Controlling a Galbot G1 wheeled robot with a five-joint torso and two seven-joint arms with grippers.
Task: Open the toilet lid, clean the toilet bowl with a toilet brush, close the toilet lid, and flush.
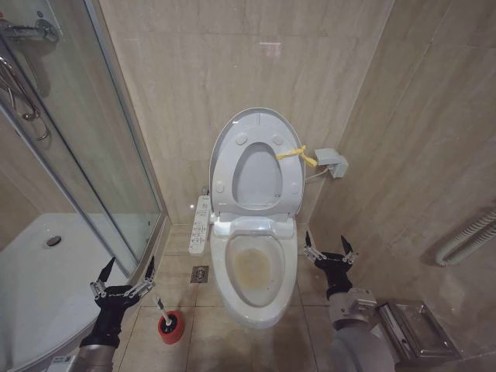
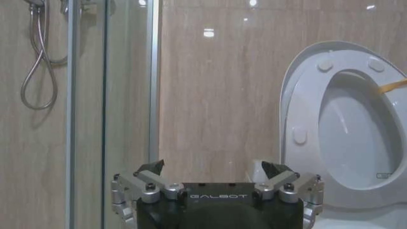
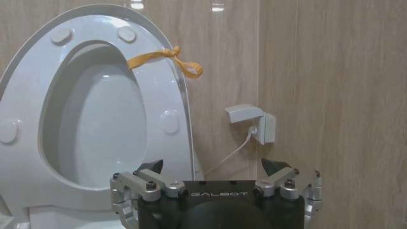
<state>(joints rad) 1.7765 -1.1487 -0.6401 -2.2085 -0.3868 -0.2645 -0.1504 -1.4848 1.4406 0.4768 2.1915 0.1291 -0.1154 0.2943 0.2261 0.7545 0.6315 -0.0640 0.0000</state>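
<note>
While the left gripper [image 1: 124,273] is held low beside the shower glass [image 1: 116,155], its two fingers are spread wide apart and nothing is held between them. To its right, a little toward the toilet and lower on the floor, the toilet brush [image 1: 164,316] is seen, so the brush is still some way below this gripper. The thin white handle is tilted up toward the gripper, and the dark head is sunk in the red cup holder [image 1: 171,328], which is stood on the floor tiles [image 1: 232,341] close to the front left of the toilet bowl [image 1: 253,271]. The right gripper [image 1: 329,253] is held on the other side of the bowl, also wide open and empty, and the whole bowl is found between it and the brush. So the left arm is judged to be much the nearer one for picking up the brush. Behind the bowl, the toilet lid [image 1: 252,122] is already stood up against the wall, with the seat ring [image 1: 256,167] raised against it, and a yellow strap [image 1: 297,154] is tied at its right edge. Yellowish staining is seen inside the open bowl.
</note>
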